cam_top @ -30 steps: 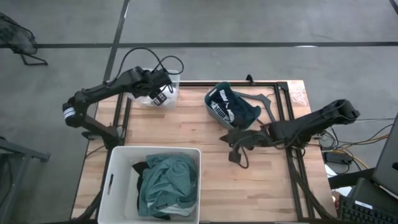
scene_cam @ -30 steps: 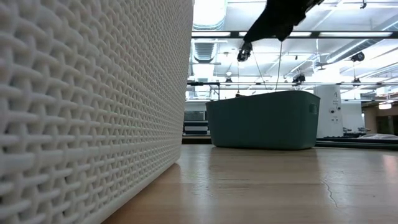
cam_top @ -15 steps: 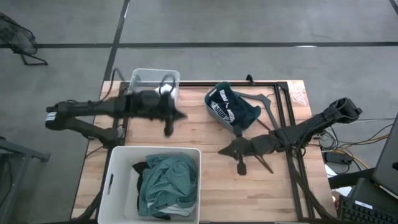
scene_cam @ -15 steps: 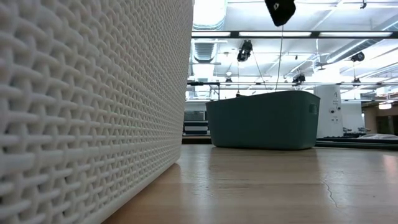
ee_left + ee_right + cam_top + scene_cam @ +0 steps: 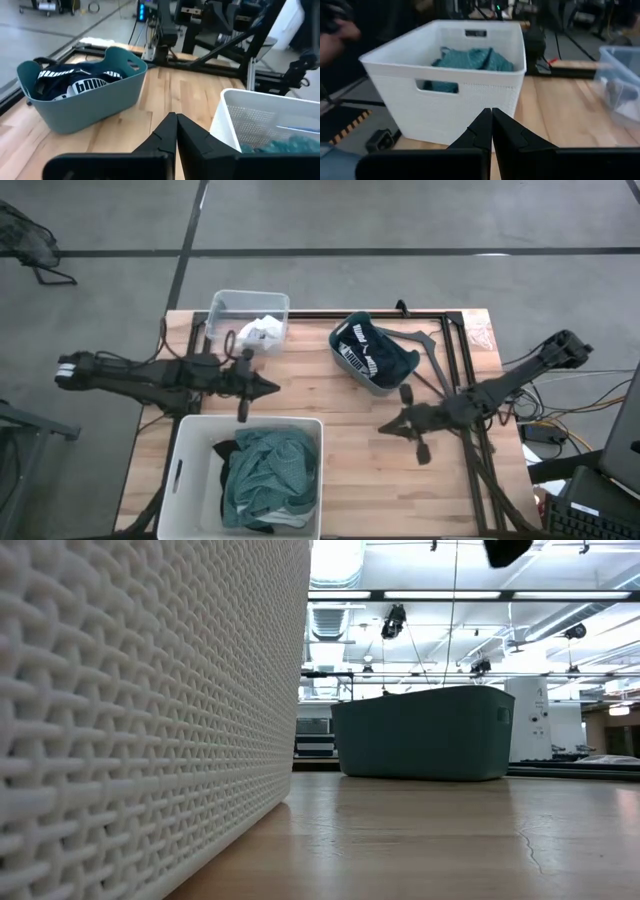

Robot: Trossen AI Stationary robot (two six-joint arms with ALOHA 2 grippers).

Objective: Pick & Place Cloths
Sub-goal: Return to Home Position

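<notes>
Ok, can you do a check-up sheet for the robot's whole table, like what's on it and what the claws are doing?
Surface: wooden table, bare wood in the middle.
Job's things: teal-green cloth in the white tub; white cloth in the clear bin; dark cloth with white stripes in the teal basket.
Clutter: nothing seen.
Claws: left claw shut, holding nothing, between the clear bin and the white tub; right claw shut, holding nothing, right of the white tub.
Cables: dark cables off the table's right edge.
Surroundings: grey floor.
</notes>
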